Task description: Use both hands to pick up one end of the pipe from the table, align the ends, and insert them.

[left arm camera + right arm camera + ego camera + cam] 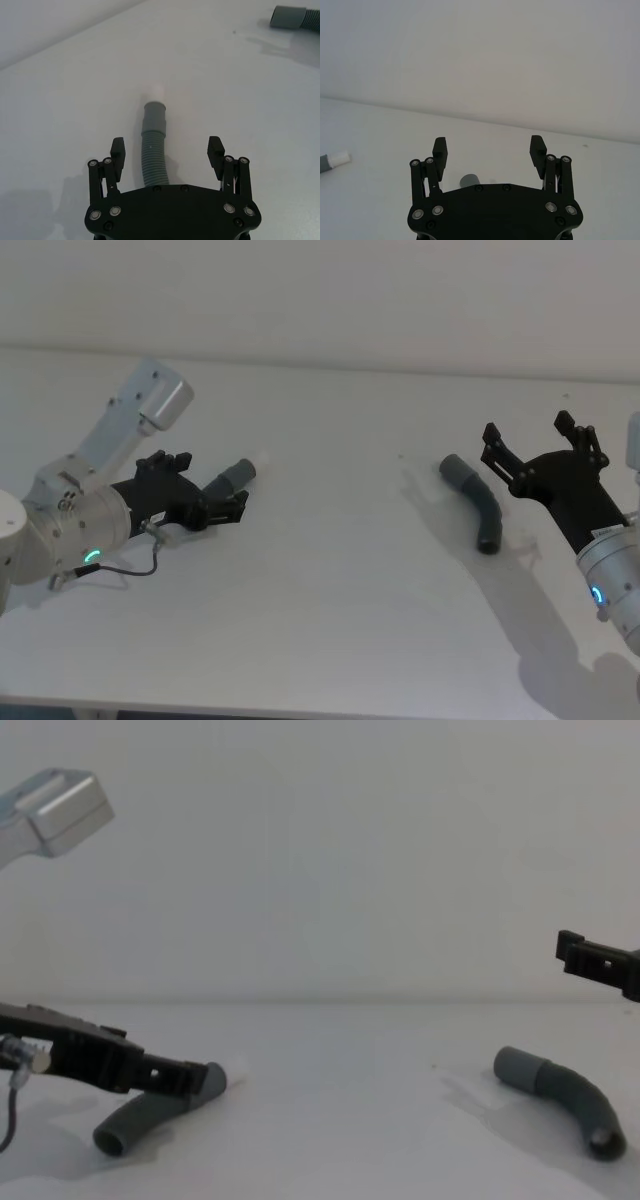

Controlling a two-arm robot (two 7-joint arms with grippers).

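Straddling spigot piece (152, 155) on desk (75, 100): left pincer (167, 146) spread, not touching; right pincer (489, 147) spread, socket piece (476, 502) below, apart.

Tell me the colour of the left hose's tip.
The tip is white, on a grey cuff; clearest in the right wrist view.

Table (330, 620) bears socket piece (479, 502) and, seemingly resting, spigot piece (238, 475).
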